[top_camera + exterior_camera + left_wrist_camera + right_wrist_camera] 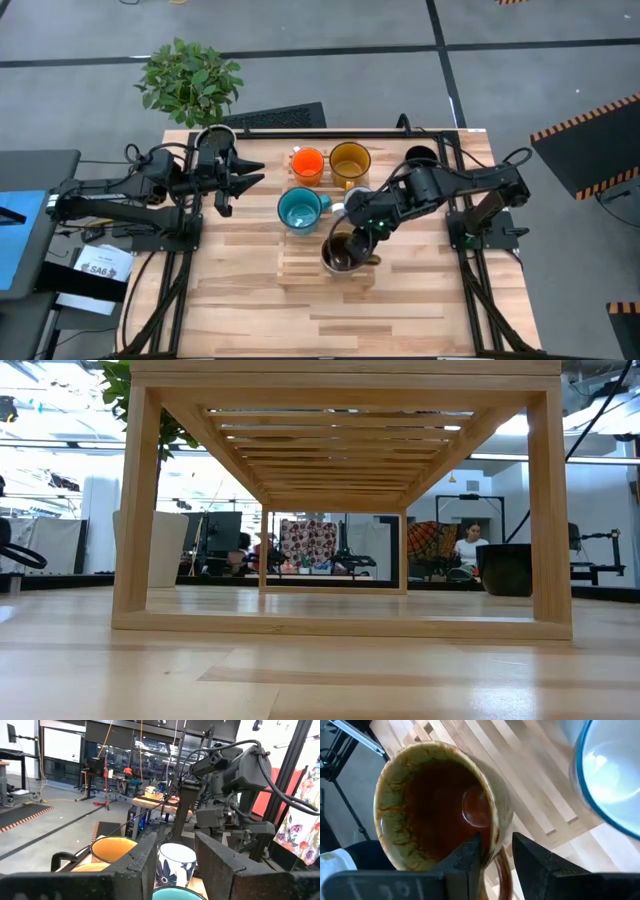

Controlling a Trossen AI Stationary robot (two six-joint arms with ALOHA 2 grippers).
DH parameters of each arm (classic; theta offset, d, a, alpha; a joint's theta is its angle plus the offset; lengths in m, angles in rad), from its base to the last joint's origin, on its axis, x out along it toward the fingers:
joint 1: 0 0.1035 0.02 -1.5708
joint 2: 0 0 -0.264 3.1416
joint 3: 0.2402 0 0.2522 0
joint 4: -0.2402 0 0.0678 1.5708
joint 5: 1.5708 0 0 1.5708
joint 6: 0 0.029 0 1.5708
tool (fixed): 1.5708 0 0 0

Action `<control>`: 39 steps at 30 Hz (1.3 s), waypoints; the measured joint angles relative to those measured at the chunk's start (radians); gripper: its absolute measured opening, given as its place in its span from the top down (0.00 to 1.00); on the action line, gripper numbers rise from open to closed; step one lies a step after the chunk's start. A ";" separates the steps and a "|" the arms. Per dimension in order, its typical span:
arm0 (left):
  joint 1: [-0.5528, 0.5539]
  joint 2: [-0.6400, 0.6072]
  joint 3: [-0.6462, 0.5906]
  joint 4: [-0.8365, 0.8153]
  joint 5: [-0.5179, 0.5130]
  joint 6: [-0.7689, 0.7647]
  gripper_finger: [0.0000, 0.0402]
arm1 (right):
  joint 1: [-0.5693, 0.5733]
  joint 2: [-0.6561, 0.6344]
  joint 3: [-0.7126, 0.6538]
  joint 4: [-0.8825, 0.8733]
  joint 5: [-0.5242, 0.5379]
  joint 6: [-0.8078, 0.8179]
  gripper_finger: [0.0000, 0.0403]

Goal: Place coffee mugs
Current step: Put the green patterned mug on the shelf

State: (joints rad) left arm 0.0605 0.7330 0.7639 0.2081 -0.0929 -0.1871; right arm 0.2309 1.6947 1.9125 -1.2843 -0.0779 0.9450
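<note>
My right gripper (362,232) is part open around the brown mug's rim over the slatted wooden rack (300,272). The teal mug (298,210) sits on the rack's middle left part. The orange mug (307,163) and the amber-yellow mug (350,160) stand on the rack's far part. The black mug (421,157) stands at the far right, and also shows in the low view (507,568). The white mug (175,864), with a blue flower pattern, is mostly hidden under my right arm in the high view. My left gripper (250,175) is open and empty, left of the orange mug. My right gripper is astride the brown mug's rim (491,836), not gripping it, right beside the handle (503,872). One finger (469,857) is inside the mug and one (536,862) outside. The fingers come from above, slanting from the table's right. The mug's mouth faces up over the rack's slats; whether it rests on them I cannot tell.
A plant's pale grey pot (213,137) stands at the table's far left, behind my left gripper. The potted plant (190,80) stands at the table's far left corner. The rack's near half has the brown mug over it, and the table's near part (330,320) holds nothing. A person (466,550) sits in the room behind.
</note>
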 joint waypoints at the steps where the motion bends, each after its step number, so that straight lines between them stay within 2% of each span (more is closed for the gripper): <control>1: 0.000 0.000 0.000 0.000 0.000 0.000 0.71 | -0.004 0.000 0.000 0.001 -0.001 -0.007 0.67; 7: 0.000 0.000 0.000 0.000 -0.002 0.000 0.71 | -0.018 -0.006 -0.001 -0.012 -0.005 -0.050 0.67; 18: 0.000 0.000 0.000 0.000 -0.025 0.001 0.71 | -0.051 -0.106 0.000 -0.052 0.030 -0.125 0.67; 26: 0.000 0.000 0.000 0.000 -0.026 0.000 0.71 | -0.005 -0.153 -0.016 -0.141 0.055 -0.269 0.71; 30: 0.000 0.000 0.000 0.000 -0.027 -0.007 0.71 | 0.040 -0.192 -0.085 -0.162 0.054 -0.280 0.77; 33: 0.000 0.000 0.000 0.000 -0.027 -0.013 0.71 | 0.083 -0.258 -0.179 -0.146 0.054 -0.226 0.86; 36: 0.000 0.000 0.000 0.000 -0.027 -0.014 0.71 | 0.123 -0.343 -0.306 -0.053 0.058 -0.140 0.96; 39: 0.000 0.000 0.000 0.000 -0.027 -0.014 0.71 | 0.161 -0.416 -0.438 0.079 0.107 -0.063 0.95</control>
State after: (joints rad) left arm 0.0605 0.7330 0.7639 0.2083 -0.1204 -0.2014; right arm 0.3915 1.2787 1.4743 -1.2053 0.0288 0.8822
